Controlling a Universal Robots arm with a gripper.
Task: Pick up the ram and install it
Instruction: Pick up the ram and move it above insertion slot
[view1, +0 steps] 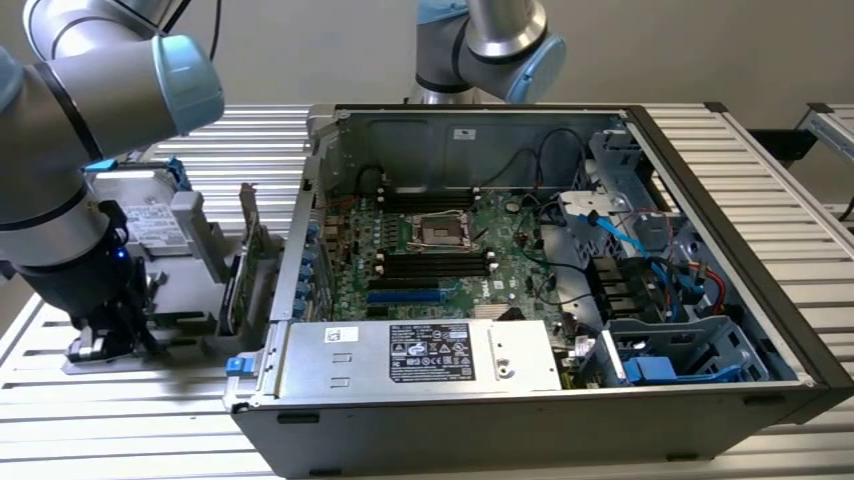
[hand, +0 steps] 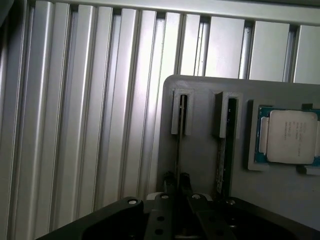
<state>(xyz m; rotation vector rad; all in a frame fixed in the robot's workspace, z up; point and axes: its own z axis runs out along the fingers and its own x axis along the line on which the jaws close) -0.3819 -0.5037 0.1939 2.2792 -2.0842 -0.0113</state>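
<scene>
Jaws: we are seeing them pinching the ram (hand: 178, 150) between them.
Ram: sitting in its gray holder (hand: 200, 160), not yet lifted.
Left: we are judging the lifting and installing.

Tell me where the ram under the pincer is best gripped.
Pinch its upper long edge across the thin width, coming from above: the ram stands on edge in the grey holder, one end seated in a slot, leaving the top free.

Bare metal beside matt plastic.
The ribbed aluminium desk (hand: 75, 125) has a satin sheen. The grey plastic holder tray (hand: 200, 160) is matt and smooth. The square processor's metal lid (hand: 292, 136) looks brushed. The thin dark-edged ram stick (hand: 178, 145) and the black fingers (hand: 170, 180) look dull.
</scene>
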